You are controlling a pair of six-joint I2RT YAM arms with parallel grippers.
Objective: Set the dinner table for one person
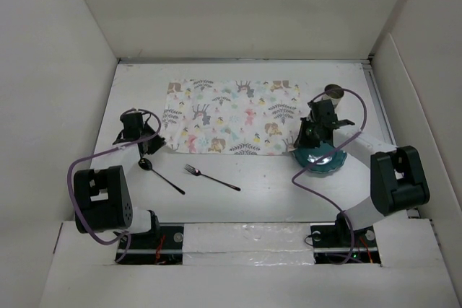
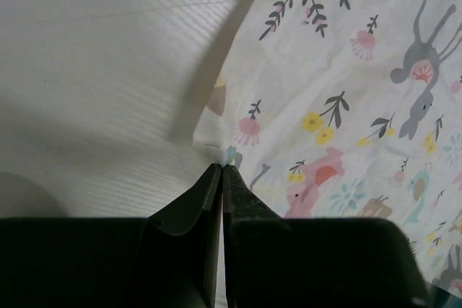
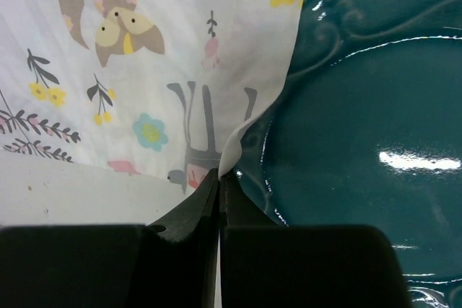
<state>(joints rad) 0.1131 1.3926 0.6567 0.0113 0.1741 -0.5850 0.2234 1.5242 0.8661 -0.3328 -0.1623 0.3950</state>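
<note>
A floral placemat (image 1: 231, 116) lies flat across the far half of the dinner table (image 1: 274, 185). My left gripper (image 1: 149, 142) is shut on its near-left corner; in the left wrist view the cloth corner (image 2: 232, 154) sits pinched at the tips of that gripper (image 2: 222, 168). My right gripper (image 1: 308, 137) is shut on the near-right corner. In the right wrist view the placemat (image 3: 180, 70) curls up from that gripper (image 3: 219, 176), over the rim of a teal plate (image 3: 361, 142). A fork (image 1: 210, 177) and a spoon (image 1: 159, 175) lie on the table in front.
The teal plate (image 1: 323, 160) rests at the right, partly under my right arm. A small cup (image 1: 334, 92) stands behind it near the far right. White walls enclose the table on three sides.
</note>
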